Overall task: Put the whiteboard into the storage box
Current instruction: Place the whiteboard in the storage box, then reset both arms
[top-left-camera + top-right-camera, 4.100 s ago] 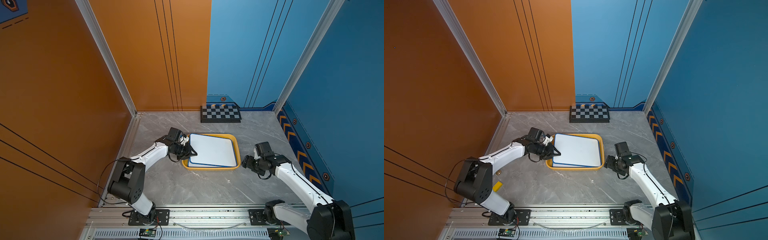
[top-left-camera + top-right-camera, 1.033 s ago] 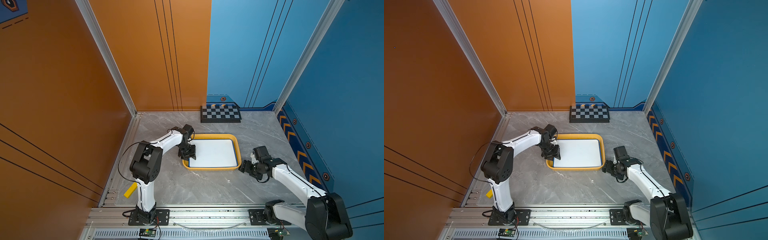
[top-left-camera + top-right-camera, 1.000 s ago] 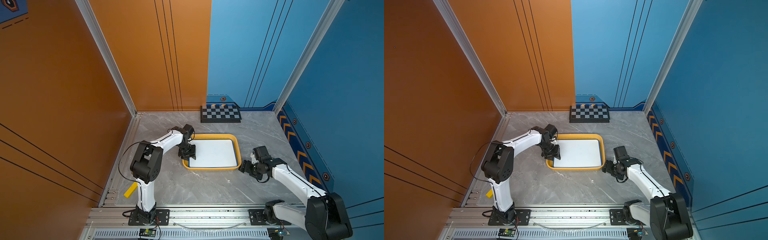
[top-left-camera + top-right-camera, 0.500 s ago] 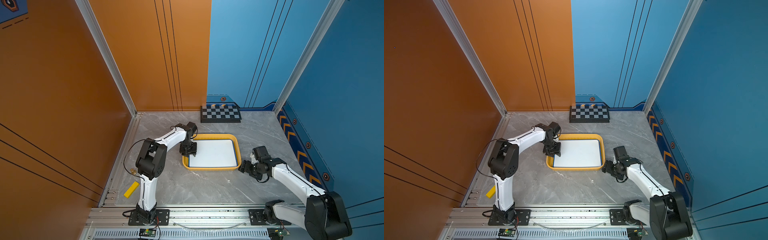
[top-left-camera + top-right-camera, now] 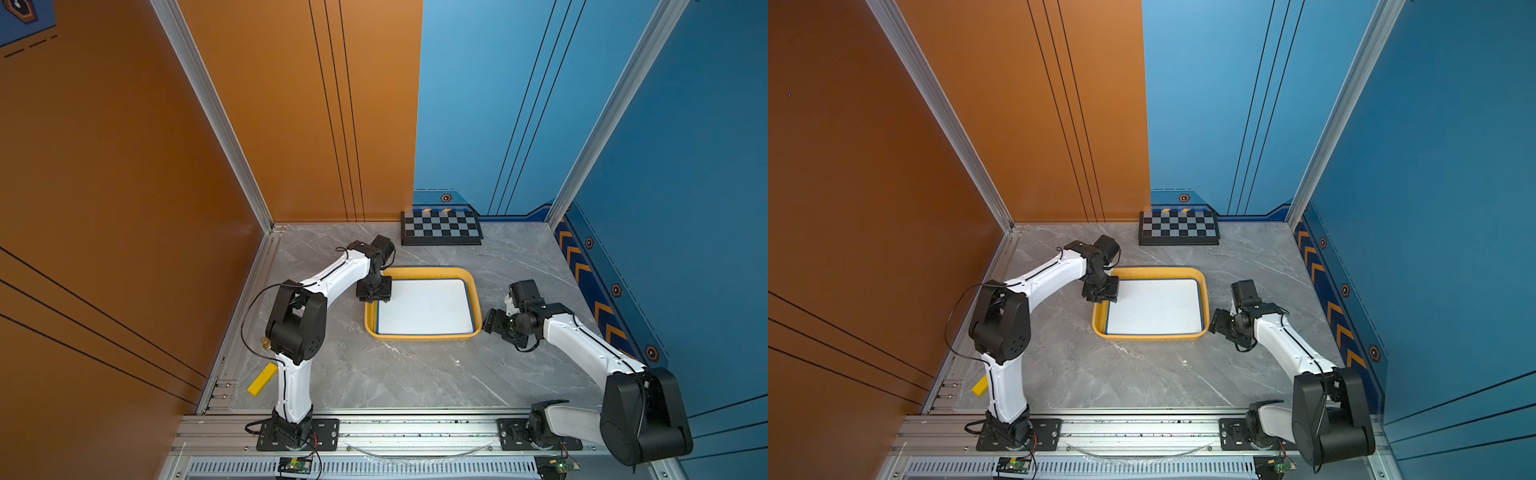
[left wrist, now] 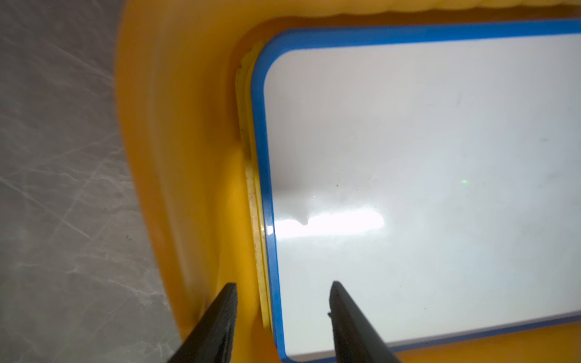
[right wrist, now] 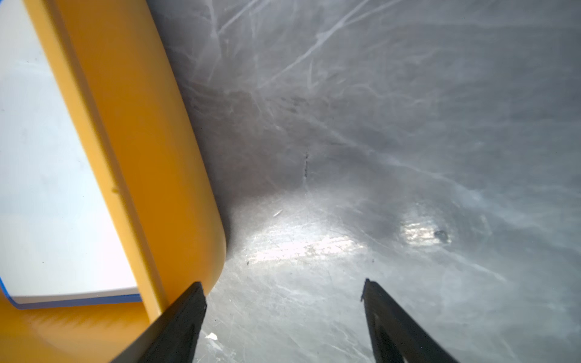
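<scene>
Two grippers, one box and one whiteboard can be counted. The storage box [image 5: 424, 336] is a shallow tray of smooth yellow plastic, rectangular with rounded corners and low flared walls. It sits on a grey marble-patterned tabletop [image 5: 415, 374] with pale veins. The whiteboard [image 5: 426, 307], a flat glossy white panel in a thin blue frame with rounded corners, lies level inside the box, directly below and ahead of the left gripper [image 6: 283, 284]. A pale yellowish edge runs beside its frame; whether that is a second board cannot be told. The left gripper's two black tapered fingers [image 6: 217, 320] stand apart and grip nothing. One is over the box's wall and one over the white surface, with the blue frame edge between them. The right gripper [image 7: 282, 281] also has its jaws wide apart and empty over bare tabletop, and the box's rounded corner is just beside one finger [image 7: 176, 320]. One black-and-grey checkerboard [image 5: 441, 228] lies well beyond both grippers, against the back wall.
</scene>
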